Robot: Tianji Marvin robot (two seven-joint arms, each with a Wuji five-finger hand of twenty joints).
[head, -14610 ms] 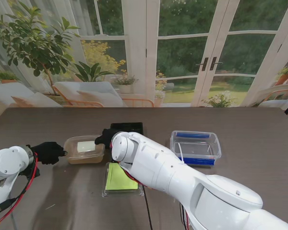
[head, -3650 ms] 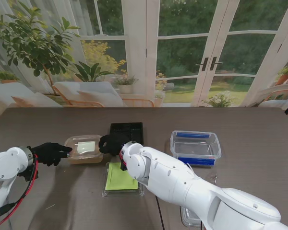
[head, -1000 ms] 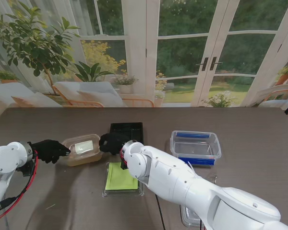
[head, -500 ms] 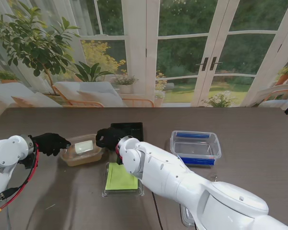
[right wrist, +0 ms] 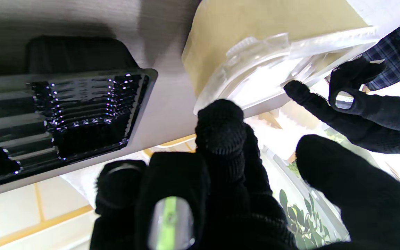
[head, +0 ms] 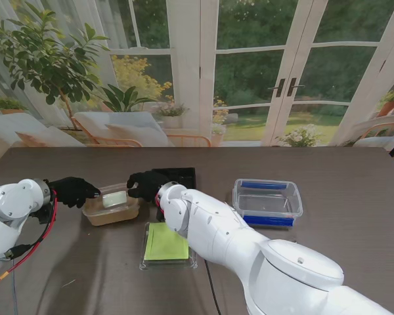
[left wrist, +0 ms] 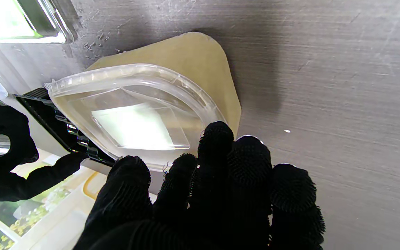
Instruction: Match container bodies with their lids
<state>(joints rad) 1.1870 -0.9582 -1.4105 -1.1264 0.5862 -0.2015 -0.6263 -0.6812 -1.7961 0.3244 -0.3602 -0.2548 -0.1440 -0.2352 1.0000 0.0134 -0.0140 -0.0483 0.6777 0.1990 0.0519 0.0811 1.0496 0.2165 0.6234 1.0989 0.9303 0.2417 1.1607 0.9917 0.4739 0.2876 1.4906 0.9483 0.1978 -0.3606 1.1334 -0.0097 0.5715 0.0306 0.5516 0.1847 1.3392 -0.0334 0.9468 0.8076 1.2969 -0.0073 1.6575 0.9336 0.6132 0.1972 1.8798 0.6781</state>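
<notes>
Now both hands – left hand (head: 74, 190), right hand (head: 144, 184) – pinch the clear lid (head: 113, 197) on the beige container (head: 111, 212)

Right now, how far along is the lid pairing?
Done: nothing looks fully closed yet. In hand: the clear lid sits on the tan tub, with the left hand and right hand at opposite ends of it; from the wrist views it seems not pressed flat. Left: the black tray, the green-lined container and the blue-clipped box.
</notes>
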